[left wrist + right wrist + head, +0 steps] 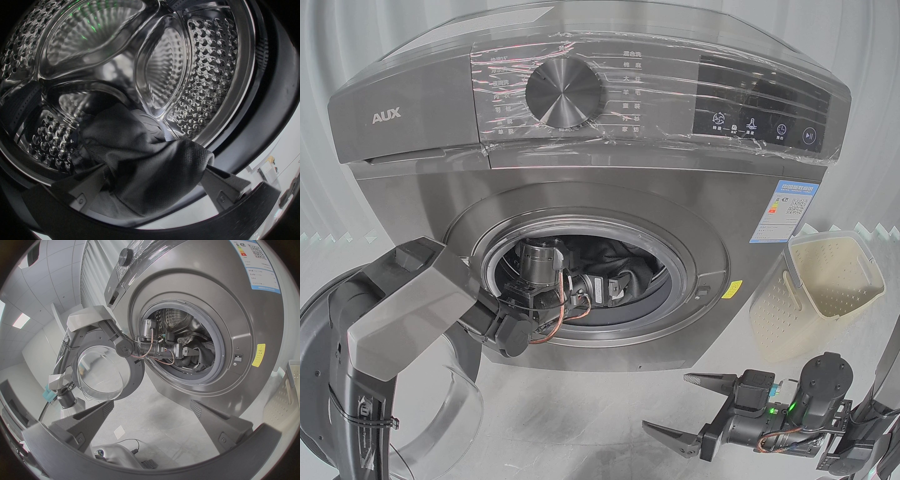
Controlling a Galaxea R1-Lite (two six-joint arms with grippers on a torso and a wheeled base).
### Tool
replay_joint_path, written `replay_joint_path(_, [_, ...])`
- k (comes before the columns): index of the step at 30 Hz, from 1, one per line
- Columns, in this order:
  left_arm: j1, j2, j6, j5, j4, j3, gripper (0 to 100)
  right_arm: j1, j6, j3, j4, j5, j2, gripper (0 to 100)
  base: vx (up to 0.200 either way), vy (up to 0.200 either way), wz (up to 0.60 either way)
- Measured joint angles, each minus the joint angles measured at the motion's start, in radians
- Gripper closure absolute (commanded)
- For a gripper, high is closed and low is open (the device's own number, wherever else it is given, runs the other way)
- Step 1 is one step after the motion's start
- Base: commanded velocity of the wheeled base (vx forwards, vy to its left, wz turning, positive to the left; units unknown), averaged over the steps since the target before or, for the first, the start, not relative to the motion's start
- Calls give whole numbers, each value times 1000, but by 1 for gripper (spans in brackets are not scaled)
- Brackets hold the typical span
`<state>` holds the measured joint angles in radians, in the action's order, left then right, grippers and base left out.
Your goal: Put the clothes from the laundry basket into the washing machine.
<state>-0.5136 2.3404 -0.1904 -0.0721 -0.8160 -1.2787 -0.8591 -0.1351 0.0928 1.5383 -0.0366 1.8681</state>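
Left tool (153,170) inside the washing machine (612,187), past the door seal, at the mouth of the steel drum (215,62). Fingers (89,187) spread wide apart. Dark garment (134,147) draped between and over those fingers, bunched against the drum's lower wall. Right tool (678,406) low in front of the machine, above the floor (581,406), jaws wide apart. Cream laundry basket (800,306) on the floor just beside the machine, on the right. Round glass door (103,371) swung open on the left.
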Motion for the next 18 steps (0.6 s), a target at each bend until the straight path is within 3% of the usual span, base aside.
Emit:
replay_joint_path(1, [3, 13, 13, 11, -17, -6, 100, 0, 0, 0, 0, 0, 0, 0, 0, 0, 0])
replay_joint_path(5, [8, 50, 37, 27, -33, -14, 100, -2, 0, 2, 0, 0, 0, 0, 0, 0, 0])
replay_joint_path(11, [12, 94, 37, 35, -52, -51, 100, -3, 0, 4, 0, 0, 0, 0, 0, 0, 0])
replay_joint_path(18, [26, 152, 30, 119, -96, -241, 100, -3, 0, 4, 0, 0, 3, 0, 0, 0, 0])
